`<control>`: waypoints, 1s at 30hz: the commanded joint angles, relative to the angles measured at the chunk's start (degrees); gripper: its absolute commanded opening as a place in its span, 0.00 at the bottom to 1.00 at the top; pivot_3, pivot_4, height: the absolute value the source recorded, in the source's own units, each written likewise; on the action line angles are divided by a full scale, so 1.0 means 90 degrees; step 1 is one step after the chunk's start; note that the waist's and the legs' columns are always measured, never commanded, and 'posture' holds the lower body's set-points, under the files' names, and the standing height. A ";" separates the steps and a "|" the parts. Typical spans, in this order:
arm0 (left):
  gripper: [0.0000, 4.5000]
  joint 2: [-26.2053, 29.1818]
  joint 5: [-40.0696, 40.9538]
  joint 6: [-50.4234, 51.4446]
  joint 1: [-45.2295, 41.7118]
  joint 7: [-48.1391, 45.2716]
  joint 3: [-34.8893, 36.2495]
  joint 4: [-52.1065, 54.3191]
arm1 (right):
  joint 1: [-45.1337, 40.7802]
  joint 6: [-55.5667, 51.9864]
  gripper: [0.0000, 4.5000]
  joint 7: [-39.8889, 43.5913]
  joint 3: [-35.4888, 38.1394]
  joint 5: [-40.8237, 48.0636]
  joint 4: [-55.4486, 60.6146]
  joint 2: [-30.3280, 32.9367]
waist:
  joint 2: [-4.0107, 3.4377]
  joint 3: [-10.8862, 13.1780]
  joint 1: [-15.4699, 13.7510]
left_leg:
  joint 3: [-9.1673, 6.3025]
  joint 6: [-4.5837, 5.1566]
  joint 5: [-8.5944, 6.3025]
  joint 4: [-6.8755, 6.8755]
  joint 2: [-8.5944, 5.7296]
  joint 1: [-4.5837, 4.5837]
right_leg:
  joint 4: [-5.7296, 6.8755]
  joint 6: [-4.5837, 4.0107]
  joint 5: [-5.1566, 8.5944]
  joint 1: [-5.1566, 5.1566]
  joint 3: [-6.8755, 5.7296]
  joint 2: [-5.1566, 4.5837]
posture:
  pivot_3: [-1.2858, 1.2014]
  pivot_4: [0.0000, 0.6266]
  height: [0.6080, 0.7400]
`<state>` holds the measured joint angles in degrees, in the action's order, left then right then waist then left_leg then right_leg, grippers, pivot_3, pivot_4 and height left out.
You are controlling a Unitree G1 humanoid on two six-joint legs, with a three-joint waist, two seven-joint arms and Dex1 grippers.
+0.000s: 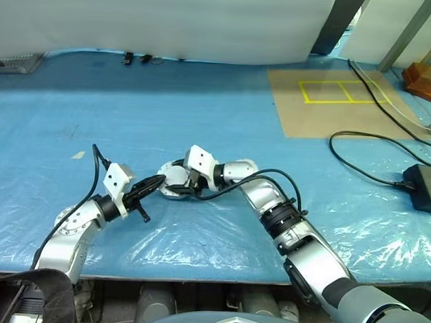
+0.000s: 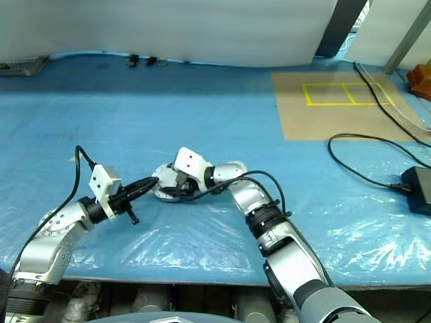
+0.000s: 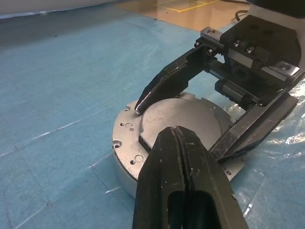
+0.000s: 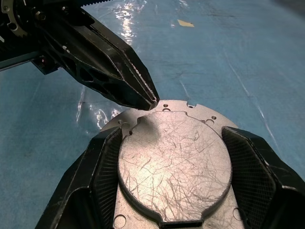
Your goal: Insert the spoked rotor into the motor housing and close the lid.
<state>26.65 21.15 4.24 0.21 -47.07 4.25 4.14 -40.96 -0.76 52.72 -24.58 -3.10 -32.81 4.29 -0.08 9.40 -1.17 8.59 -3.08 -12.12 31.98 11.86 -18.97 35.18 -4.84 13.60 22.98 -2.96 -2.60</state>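
I saw a round silvery metal unit [image 4: 174, 164] held up off the blue plastic sheet [image 1: 203, 118] by the right gripper, near the front middle of the table. Its upward face was a scratched, bare plate with a raised round panel and small holes along the rim flange. From that face I could not tell whether I was looking at the motor housing, the lid, or the two closed together; no copper windings and no radial segments showed. In the head views it was mostly covered by the two grippers and read only as a pale disc.

The right gripper [image 4: 174, 167] reached in from the right with its two black fingers [image 4: 102, 164] spread wide, one on each side of the raised panel, holding it between them. The left gripper [image 3: 177, 143] came level from the left, its fingers pressed together to a point, with the tip at the notched edge of the panel.

The sheet around the unit lay open to the left and toward the back. Farther right, a brown board [image 1: 340, 102] with yellow tape squares sat well apart, and a black cable [image 1: 358, 164] ran to a dark box [image 1: 423, 186] at the right edge. The front edge of the table was close behind both arms.
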 commanded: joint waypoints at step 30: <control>0.00 0.0017 -0.0053 -0.0052 0.0047 -0.0001 0.0001 0.0117 | -0.0365 0.1124 0.66 0.0874 -0.0256 -0.0433 -0.2010 -0.0256 | -0.0018 -0.0013 0.0050 | 0.0009 0.0001 0.0000 -0.0053 0.0002 0.0000 | -0.0039 -0.0039 -0.0018 0.0009 -0.0002 0.0007 | 0.52 0.24 1.00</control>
<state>26.63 20.61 4.24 0.50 -47.21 4.19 3.20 -46.48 10.11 60.01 -22.83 -2.53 -46.23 2.14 -0.25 9.28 -0.71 8.67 -3.07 -12.12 31.50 11.87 -18.96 34.85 -5.19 13.43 23.06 -2.97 -2.54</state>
